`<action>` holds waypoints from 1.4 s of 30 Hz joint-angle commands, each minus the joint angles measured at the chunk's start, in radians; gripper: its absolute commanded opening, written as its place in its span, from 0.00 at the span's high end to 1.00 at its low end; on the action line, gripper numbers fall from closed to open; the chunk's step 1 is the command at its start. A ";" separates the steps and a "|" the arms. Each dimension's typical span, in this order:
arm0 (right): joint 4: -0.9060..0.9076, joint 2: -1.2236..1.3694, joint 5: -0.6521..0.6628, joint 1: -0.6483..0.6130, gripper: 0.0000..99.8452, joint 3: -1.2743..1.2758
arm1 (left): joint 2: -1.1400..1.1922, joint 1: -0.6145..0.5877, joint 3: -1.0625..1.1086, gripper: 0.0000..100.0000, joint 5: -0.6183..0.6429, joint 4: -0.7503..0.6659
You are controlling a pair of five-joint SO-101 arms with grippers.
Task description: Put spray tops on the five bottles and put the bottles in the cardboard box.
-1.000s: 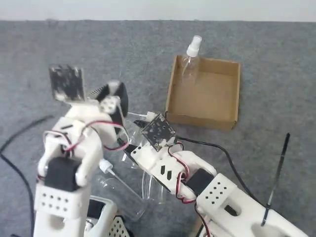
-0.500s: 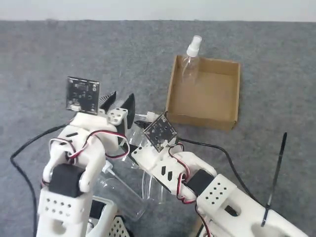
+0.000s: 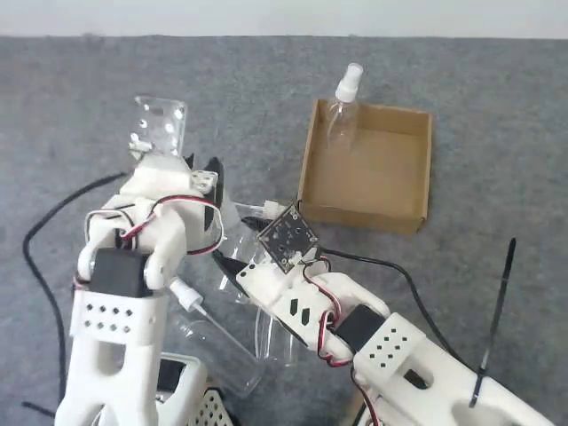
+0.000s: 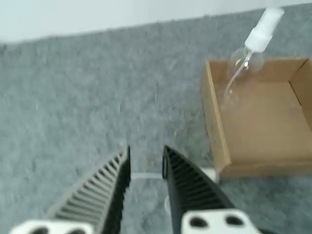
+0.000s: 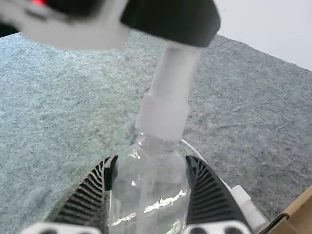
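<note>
The right claw (image 5: 151, 169) is closed onto the held bottle (image 5: 155, 204), a clear container, with one ribbed finger on each side of its body. The long axis of this bottle runs away from the wrist camera. Its white spray top (image 5: 168, 92) points toward the upper centre of the right wrist view, where the tip meets the black underside of the left arm (image 5: 170, 17); contact there cannot be confirmed. The left claw (image 4: 146, 152) is slightly open, with a narrow gap between its fingers and nothing gripped. It sits at the lower centre of the left wrist view, over the grey surface (image 3: 497, 106) and to the left of the cardboard box (image 3: 382, 177). In the high view the box occupies the upper right of centre. The boxed bottle (image 3: 341, 120) stands in its upper-left corner, long axis vertical, capped end upward. At the lower centre of the high view a loose bottle (image 3: 217, 351) lies on its side on the surface, with its long axis running diagonally from upper left to lower right. Further clear bottles beside it are partly hidden under the right arm (image 3: 302, 306).
</note>
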 commanded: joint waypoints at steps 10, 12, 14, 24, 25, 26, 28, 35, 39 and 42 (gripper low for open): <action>-0.025 -0.039 -0.009 -0.001 0.99 -0.006 | -0.078 0.084 0.028 0.91 -0.040 0.021; -0.001 -0.039 -0.009 -0.001 0.99 -0.011 | -0.091 0.078 -0.019 0.91 -0.041 0.029; 0.012 -0.039 -0.009 0.001 0.99 -0.012 | -0.126 0.038 -0.081 0.91 -0.041 0.051; 0.150 -0.027 -0.011 0.168 0.99 -0.215 | -0.473 -0.098 0.076 0.83 -0.040 0.094; 0.163 -0.027 -0.009 0.188 0.99 -0.238 | -0.500 -0.098 0.122 0.83 -0.040 0.080; 0.177 -0.027 -0.009 0.206 0.99 -0.258 | -0.526 -0.098 0.170 0.83 -0.040 0.061; 0.203 -0.025 -0.009 0.237 0.99 -0.307 | -0.568 -0.078 0.265 0.83 -0.040 0.018; 0.328 0.053 -0.014 0.260 0.99 -0.532 | -0.681 0.147 0.506 0.72 -0.037 -0.049; 0.334 0.160 -0.015 0.240 0.99 -0.595 | -0.732 0.173 0.552 0.64 -0.034 -0.060; 0.335 0.194 -0.015 0.203 0.99 -0.606 | -0.744 0.172 0.591 0.64 -0.040 -0.101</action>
